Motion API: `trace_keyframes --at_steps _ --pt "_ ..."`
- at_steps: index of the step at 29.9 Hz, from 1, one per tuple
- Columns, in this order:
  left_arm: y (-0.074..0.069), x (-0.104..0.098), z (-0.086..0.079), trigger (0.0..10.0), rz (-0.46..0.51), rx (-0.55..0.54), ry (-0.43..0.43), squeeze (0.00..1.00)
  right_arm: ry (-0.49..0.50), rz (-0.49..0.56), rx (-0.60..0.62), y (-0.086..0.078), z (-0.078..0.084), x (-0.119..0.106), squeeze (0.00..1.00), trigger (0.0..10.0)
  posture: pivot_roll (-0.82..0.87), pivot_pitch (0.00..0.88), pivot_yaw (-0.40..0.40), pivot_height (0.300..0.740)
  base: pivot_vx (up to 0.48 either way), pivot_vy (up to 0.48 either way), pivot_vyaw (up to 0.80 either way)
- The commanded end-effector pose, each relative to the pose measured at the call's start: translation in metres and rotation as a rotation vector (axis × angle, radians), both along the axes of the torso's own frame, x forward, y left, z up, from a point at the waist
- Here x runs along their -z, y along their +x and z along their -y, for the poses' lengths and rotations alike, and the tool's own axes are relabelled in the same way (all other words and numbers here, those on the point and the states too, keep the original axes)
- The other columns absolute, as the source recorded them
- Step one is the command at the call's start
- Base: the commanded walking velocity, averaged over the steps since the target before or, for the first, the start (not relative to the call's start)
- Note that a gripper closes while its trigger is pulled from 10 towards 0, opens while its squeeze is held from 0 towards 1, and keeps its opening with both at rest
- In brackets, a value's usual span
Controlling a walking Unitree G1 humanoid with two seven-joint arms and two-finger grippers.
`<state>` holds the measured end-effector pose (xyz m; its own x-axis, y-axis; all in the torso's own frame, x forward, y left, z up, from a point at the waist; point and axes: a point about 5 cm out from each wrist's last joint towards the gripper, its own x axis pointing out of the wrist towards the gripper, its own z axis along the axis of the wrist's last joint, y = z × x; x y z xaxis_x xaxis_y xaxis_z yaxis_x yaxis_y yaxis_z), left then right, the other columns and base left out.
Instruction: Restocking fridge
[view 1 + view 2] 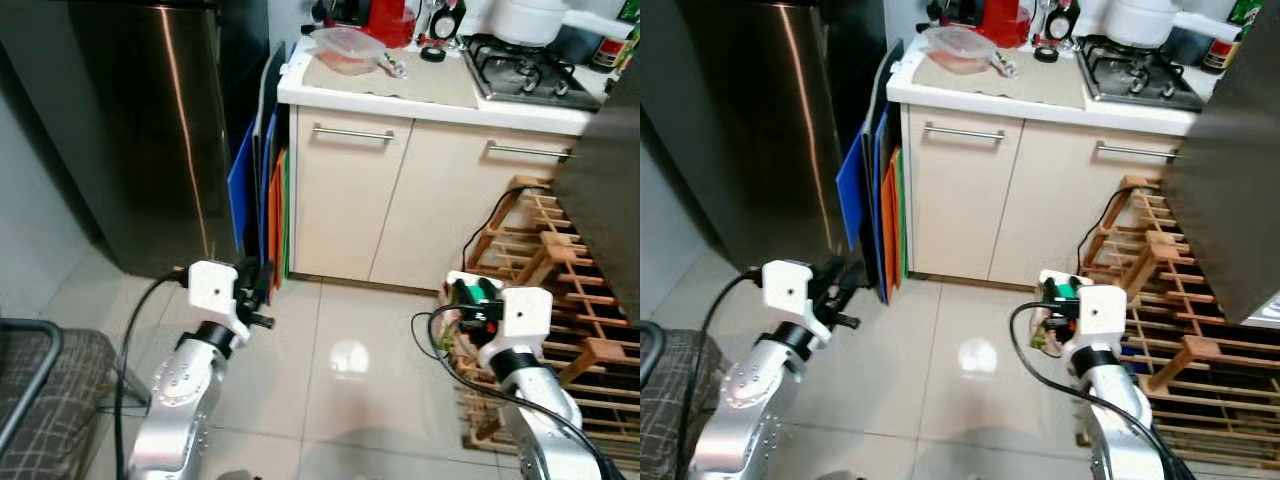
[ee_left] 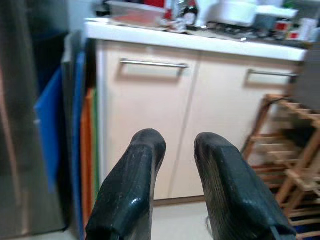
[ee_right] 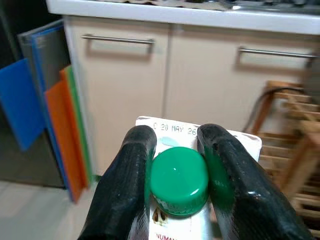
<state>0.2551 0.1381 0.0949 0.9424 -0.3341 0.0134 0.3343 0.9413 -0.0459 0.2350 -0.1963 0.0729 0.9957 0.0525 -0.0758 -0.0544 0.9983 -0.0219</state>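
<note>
Two grippers hover over bare floor before the cream cabinet (image 1: 350, 190): right gripper (image 3: 175, 175) clamps a green-capped carton (image 3: 180, 182); left gripper (image 2: 175, 185), fingers apart, holds nothing.

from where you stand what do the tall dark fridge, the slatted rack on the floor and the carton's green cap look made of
Tall dark fridge: brushed stainless steel by its streaky vertical sheen. Slatted floor rack: bare pale wood, unpainted slats. Round green cap: smooth glossy plastic, on a printed carton that looks like coated paperboard, held by the right gripper.

I see a pale tiled floor (image 1: 340, 350), cream cabinets (image 1: 350, 200) under a white counter (image 1: 430, 105), a steel fridge (image 1: 150, 130) left, a wooden rack (image 1: 560, 300) right.
</note>
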Motion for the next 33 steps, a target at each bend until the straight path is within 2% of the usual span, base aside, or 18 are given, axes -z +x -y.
trace_keyframes --at_steps 1,4,13,18,22,27,30,33 --pt "-0.001 0.002 -0.003 10.0 -0.01 -0.002 0.011 0.0 0.003 -0.001 0.0 0.002 -0.002 0.001 0.0 0.0 0.08 0.0 -0.026 0.73 0.0 -0.472 0.0" --pt "-0.002 0.0 0.001 10.0 -0.006 0.022 -0.026 0.0 -0.004 -0.002 0.001 0.003 -0.002 0.001 0.0 0.0 0.07 0.0 -0.028 0.73 0.0 -0.47 0.0" --pt "-0.001 -0.005 0.008 10.0 0.011 0.086 -0.037 0.0 -0.016 0.007 0.013 0.006 -0.001 0.0 0.0 0.0 0.06 0.0 -0.02 0.73 0.0 -0.469 0.0" --pt "0.011 -0.012 0.008 10.0 0.031 0.075 -0.043 0.0 -0.016 0.01 0.012 0.013 -0.003 0.001 0.0 0.0 0.07 0.0 -0.01 0.73 0.0 -0.465 0.0" --pt "0.016 -0.009 0.006 10.0 0.025 0.068 -0.021 0.0 -0.007 0.019 0.014 0.015 -0.006 0.001 0.0 0.0 0.06 0.0 -0.008 0.73 0.0 -0.436 0.0" --pt "0.019 -0.001 0.0 10.0 -0.009 0.053 -0.016 0.0 0.016 0.065 0.027 0.011 -0.01 -0.007 0.0 0.0 0.04 0.0 -0.01 0.73 0.266 -0.397 0.0" --pt "0.019 -0.003 0.007 10.0 -0.005 0.084 -0.009 0.0 0.002 0.08 0.022 0.008 -0.013 -0.01 0.0 0.0 0.05 0.0 -0.006 0.73 0.299 -0.371 0.0" --pt "0.019 -0.004 0.006 10.0 0.0 0.096 0.001 0.0 -0.005 0.07 0.01 0.007 -0.015 -0.006 0.0 0.0 0.06 0.0 -0.006 0.73 0.314 -0.36 0.0"
